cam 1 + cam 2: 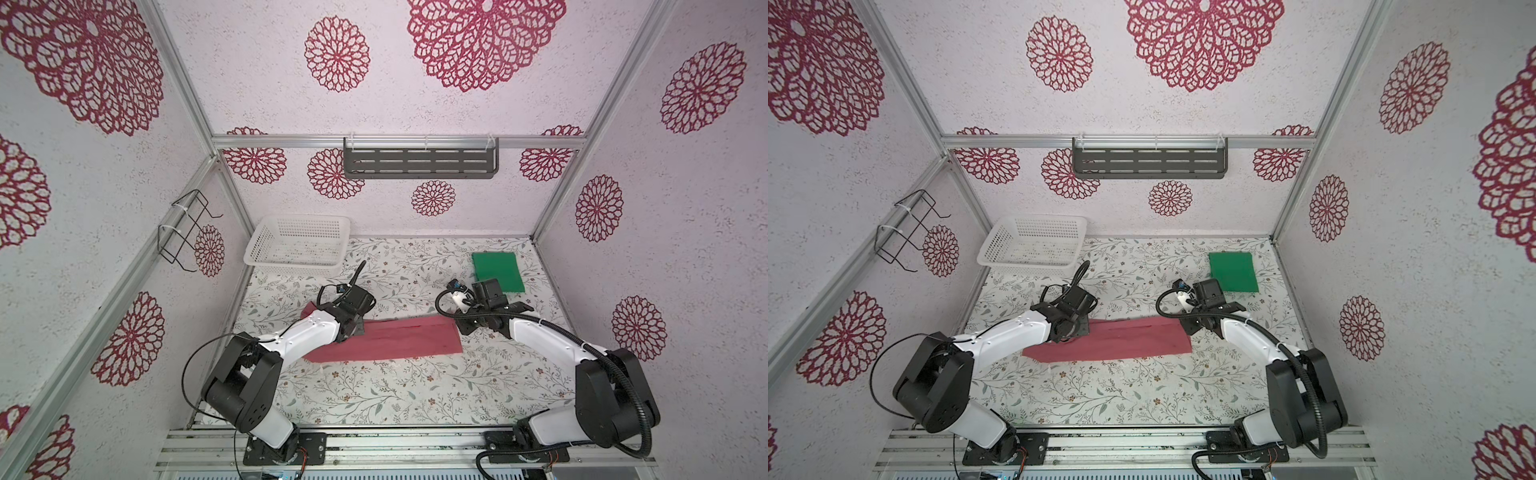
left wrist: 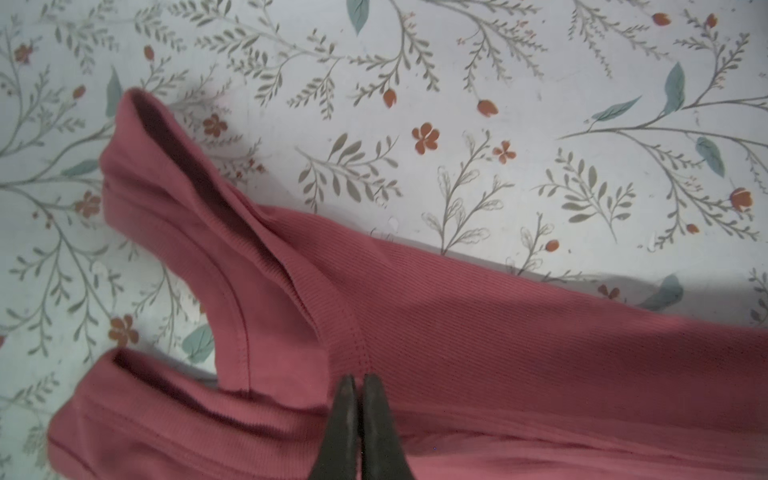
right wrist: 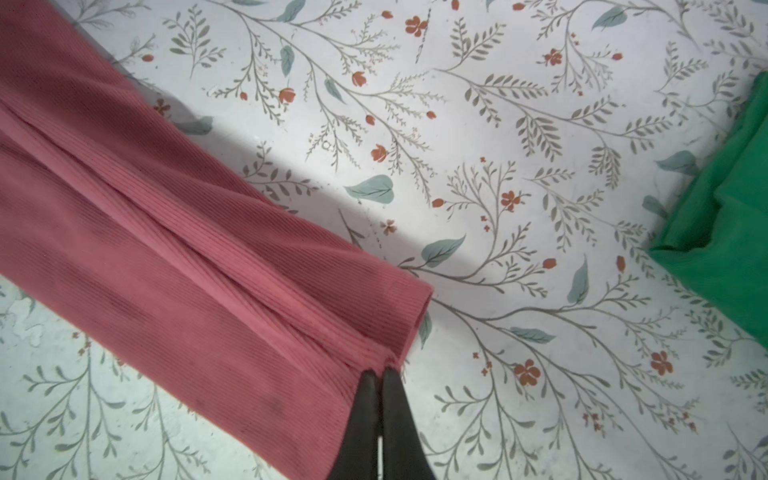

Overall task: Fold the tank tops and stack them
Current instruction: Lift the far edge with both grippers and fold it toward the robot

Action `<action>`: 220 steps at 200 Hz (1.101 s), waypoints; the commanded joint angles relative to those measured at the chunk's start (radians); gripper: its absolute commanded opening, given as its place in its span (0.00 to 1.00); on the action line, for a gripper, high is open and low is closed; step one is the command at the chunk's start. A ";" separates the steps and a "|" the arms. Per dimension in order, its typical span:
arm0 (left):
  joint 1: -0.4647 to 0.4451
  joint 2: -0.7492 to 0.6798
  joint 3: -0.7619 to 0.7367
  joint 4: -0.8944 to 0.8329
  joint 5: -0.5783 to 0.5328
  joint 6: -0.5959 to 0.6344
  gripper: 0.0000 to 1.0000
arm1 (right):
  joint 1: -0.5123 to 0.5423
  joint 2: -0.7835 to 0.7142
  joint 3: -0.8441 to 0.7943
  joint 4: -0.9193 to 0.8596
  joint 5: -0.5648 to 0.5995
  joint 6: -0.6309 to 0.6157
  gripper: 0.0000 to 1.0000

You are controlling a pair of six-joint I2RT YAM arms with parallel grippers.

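Rose-red tank top [image 1: 386, 338] lies in a narrow strip, left claw [image 2: 360, 380] and right claw [image 3: 378, 374] both closed.

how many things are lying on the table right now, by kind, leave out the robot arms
tank tops: 2 (green tank top, folded at the far right; rose-red tank top, a long strip in the middle)
baskets: 1 (white basket, far left corner)
total: 3
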 commanded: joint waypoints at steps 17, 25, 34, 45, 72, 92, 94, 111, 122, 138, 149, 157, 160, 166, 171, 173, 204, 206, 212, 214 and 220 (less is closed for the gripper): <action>-0.062 -0.050 -0.083 -0.013 -0.127 -0.189 0.00 | 0.017 -0.093 -0.091 -0.011 0.127 0.108 0.03; -0.077 -0.062 -0.096 -0.025 -0.147 -0.219 0.00 | 0.017 -0.118 -0.117 0.009 0.150 0.131 0.05; -0.093 -0.077 -0.115 -0.030 -0.163 -0.248 0.00 | 0.017 -0.147 -0.143 0.035 0.175 0.150 0.07; -0.103 -0.095 -0.139 -0.031 -0.168 -0.279 0.00 | 0.018 -0.179 -0.170 0.059 0.195 0.169 0.13; -0.126 -0.189 -0.158 -0.121 -0.223 -0.344 0.39 | 0.010 -0.224 -0.151 0.027 0.235 0.177 0.44; -0.126 -0.308 -0.154 -0.168 -0.265 -0.337 0.51 | 0.001 -0.242 -0.107 -0.022 0.228 0.179 0.52; -0.125 -0.319 -0.154 -0.169 -0.269 -0.334 0.51 | 0.000 -0.242 -0.100 -0.026 0.225 0.181 0.52; -0.110 -0.386 -0.142 -0.150 -0.263 -0.302 0.54 | 0.002 -0.222 -0.027 -0.081 0.183 0.236 0.52; -0.090 -0.397 -0.129 -0.117 -0.223 -0.278 0.53 | 0.010 -0.191 0.025 -0.107 0.141 0.312 0.53; -0.076 -0.366 -0.099 -0.068 -0.156 -0.253 0.49 | 0.041 -0.125 0.088 -0.139 0.065 0.468 0.55; -0.077 -0.318 -0.070 -0.048 -0.109 -0.243 0.47 | 0.082 -0.080 0.106 -0.146 0.037 0.564 0.54; -0.076 -0.280 -0.049 -0.049 -0.075 -0.242 0.45 | 0.116 -0.058 0.103 -0.142 0.031 0.614 0.53; -0.077 -0.267 -0.044 -0.047 -0.066 -0.241 0.45 | 0.129 -0.051 0.099 -0.140 0.031 0.633 0.53; -0.079 -0.248 -0.038 -0.042 -0.048 -0.241 0.45 | 0.150 -0.040 0.089 -0.137 0.034 0.670 0.53; -0.080 -0.229 -0.037 -0.038 -0.035 -0.243 0.45 | 0.165 -0.037 0.078 -0.131 0.036 0.698 0.53; -0.081 -0.224 -0.037 -0.036 -0.030 -0.244 0.45 | 0.170 -0.037 0.071 -0.127 0.036 0.711 0.53; -0.075 -0.183 -0.072 0.017 0.040 -0.251 0.48 | 0.205 -0.063 -0.026 -0.054 -0.019 0.866 0.59; -0.074 -0.182 -0.072 0.018 0.042 -0.250 0.49 | 0.209 -0.065 -0.029 -0.053 -0.020 0.869 0.60; -0.073 -0.177 -0.073 0.019 0.048 -0.247 0.49 | 0.218 -0.067 -0.036 -0.049 -0.022 0.874 0.60; -0.074 -0.175 -0.074 0.021 0.050 -0.245 0.49 | 0.221 -0.066 -0.038 -0.049 -0.024 0.873 0.60; -0.071 -0.170 -0.075 0.021 0.056 -0.240 0.50 | 0.232 -0.062 -0.042 -0.049 -0.028 0.870 0.60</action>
